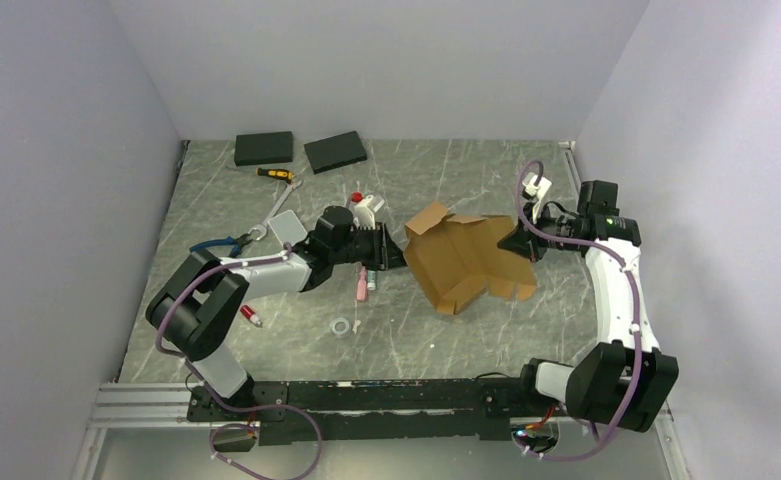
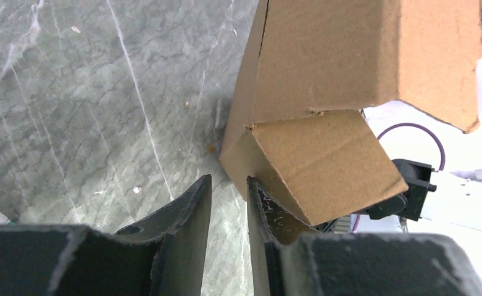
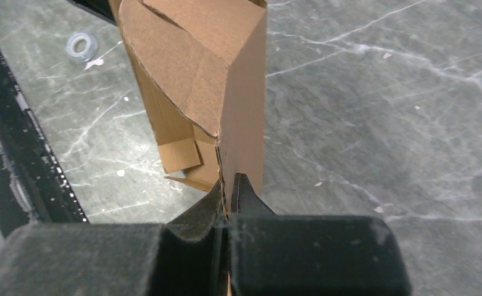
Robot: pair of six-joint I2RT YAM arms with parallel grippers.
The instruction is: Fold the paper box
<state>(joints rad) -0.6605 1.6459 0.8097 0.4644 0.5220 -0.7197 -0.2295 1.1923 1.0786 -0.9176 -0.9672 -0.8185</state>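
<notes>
Tabletop (image 1: 446, 170): grey marbled surface, walled in by pale panels on three sides.
Paper box (image 1: 466, 258): plain brown corrugated cardboard, partly folded, at the middle of the tabletop between the two grippers. Some panels are raised into walls and a flap at its far left corner stands open. A small tab sticks out at its near right side.
Left gripper (image 1: 398, 250): at the box's left side, low over the tabletop. Its jaws stand a little apart with tabletop and an edge of the box showing in the gap. In the left wrist view a folded corner of the box sits just beyond the fingertips, with a flap lying over the right finger. Nothing is gripped.
Right gripper (image 1: 519, 243): at the box's right side. Its jaws are pinched closed on a cardboard edge, and in the right wrist view the wall rises straight up from between the fingers.
Black slabs (image 1: 264, 148): two flat rectangles side by side at the far left of the tabletop, well apart from the box.
Screwdriver (image 1: 275, 174): yellow-and-black handle, just in front of the slabs.
Pliers (image 1: 221, 243): blue handles, beside the left arm.
Pink stick (image 1: 362, 282): lies just under the left gripper's wrist.
White ring (image 1: 340, 326): flat on the tabletop, near side, left of the box.
</notes>
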